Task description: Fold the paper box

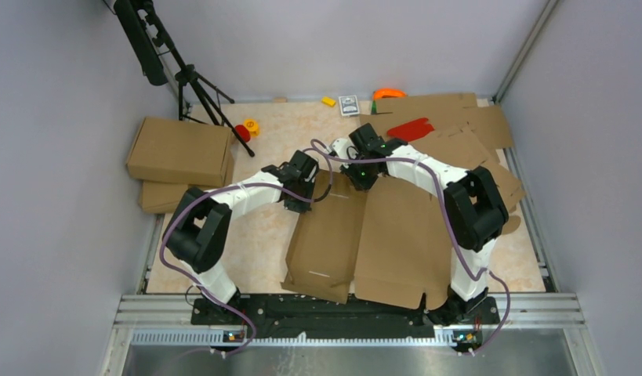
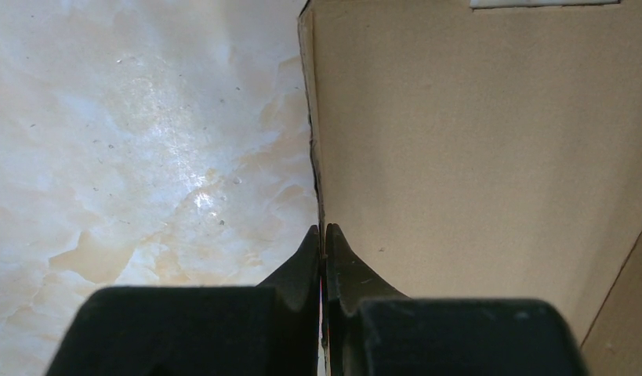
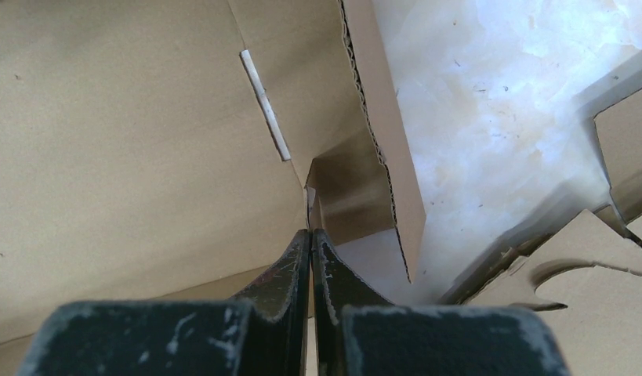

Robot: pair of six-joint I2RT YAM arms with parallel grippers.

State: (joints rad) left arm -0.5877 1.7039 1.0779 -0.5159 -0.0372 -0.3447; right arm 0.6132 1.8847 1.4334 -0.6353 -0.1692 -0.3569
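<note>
Left fingers [image 2: 302, 262] and right fingers [image 3: 290, 270] pressed together over paper box [image 1: 396, 243]; cardboard sheets [image 1: 458, 125] heaped alongside.

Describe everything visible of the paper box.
The paper box is a brown corrugated cardboard blank, partly folded on the table, its side walls standing and its lid open, with slots and notched flaps. A far flap stands raised. The left gripper, shut, sits at its left edge; the right gripper, shut, at that flap.

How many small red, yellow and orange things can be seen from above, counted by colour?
Red: 2, a round piece and a flat piece
Yellow: 2, a block and a ring
Orange: 1, a curved piece
Total: 5
</note>
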